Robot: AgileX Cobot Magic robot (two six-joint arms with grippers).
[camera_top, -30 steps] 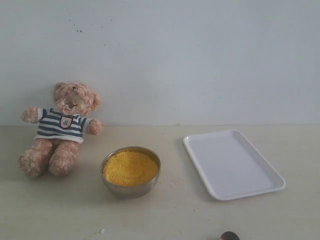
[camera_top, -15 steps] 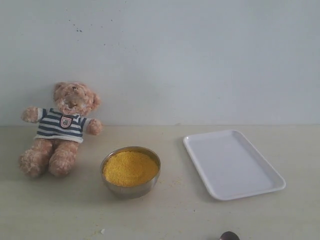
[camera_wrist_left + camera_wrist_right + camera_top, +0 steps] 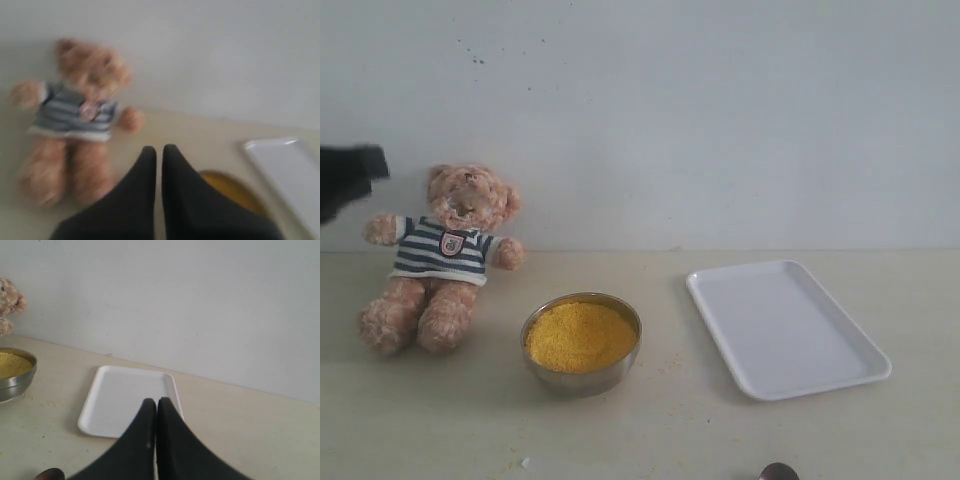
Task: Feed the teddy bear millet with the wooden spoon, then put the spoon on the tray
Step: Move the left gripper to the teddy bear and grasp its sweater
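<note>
The left gripper's reach in toward the teddy bear looks like the step in hand, and pickup of the wooden spoon has not begun: the spoon lies on the table point(image 3: 660, 430), nearer the camera than the steel bowl point(image 3: 582, 382) and off to the bowl's right in the exterior view. Only its dark oval end shows at the frame edge, so how the handle lies cannot be told. The right gripper point(image 3: 152, 402) is pressed closed and empty, hanging over the table on the spoon's side of the bowl, with the spoon just in sight in its wrist view. The bowl itself is heaped with millet point(image 3: 580, 335), undisturbed, with a few grains scattered on the table to the bowl's right. The tray point(image 3: 790, 330) lies bare to the right of the bowl, apart from it and slightly further back. The teddy bear point(image 3: 450, 255) sits upright left of the bowl and behind it, against the wall point(image 3: 720, 120). The left gripper point(image 3: 157, 150), also closed on nothing, is moving high and far left of the bowl. The next move probably calls for the left jaws to part beside the teddy bear and then close.
</note>
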